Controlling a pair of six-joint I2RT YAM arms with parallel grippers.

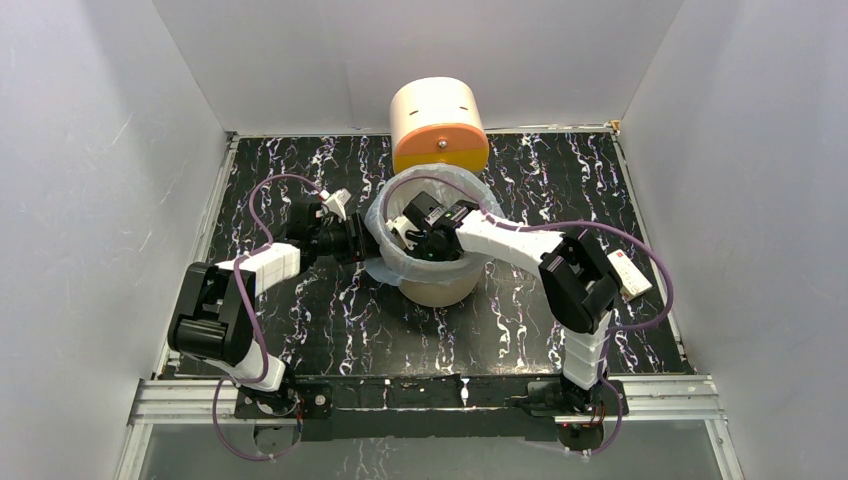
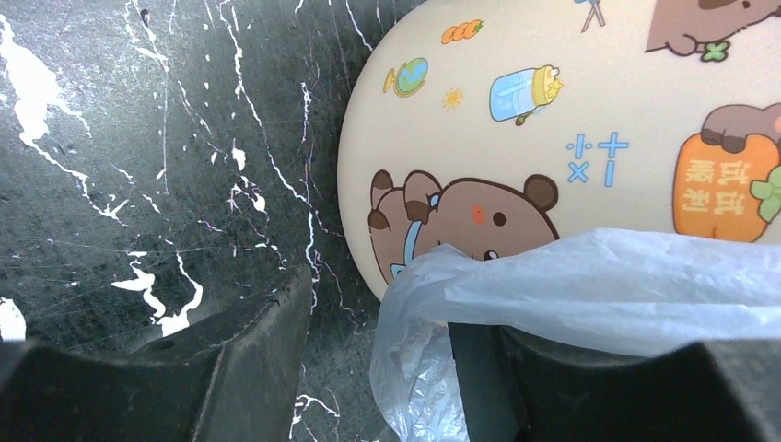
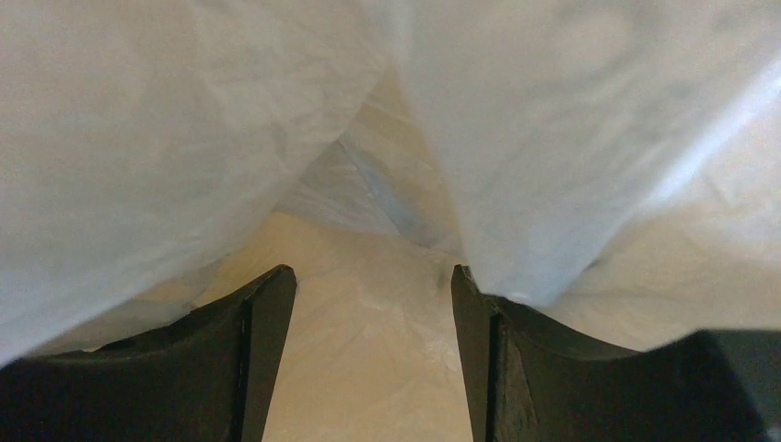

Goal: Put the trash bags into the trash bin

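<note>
The trash bin (image 1: 440,292), a tan round bucket with cartoon prints (image 2: 516,120), stands mid-table. The pale-blue trash bag (image 1: 385,268) lines its mouth and is folded out over the rim. My left gripper (image 1: 360,240) sits against the bin's left side, jaws open. In the left wrist view the trash bag's film (image 2: 599,285) drapes over my right finger and hangs into the gap of the left gripper (image 2: 378,313). My right gripper (image 1: 410,232) reaches down inside the bin. It stands open (image 3: 368,276), with the trash bag's film (image 3: 138,138) above and around it and nothing gripped.
A cream cylinder with an orange front (image 1: 438,125) stands just behind the bin. The black marbled tabletop (image 1: 330,330) is walled by white panels left, right and back. Purple cables loop from both arms.
</note>
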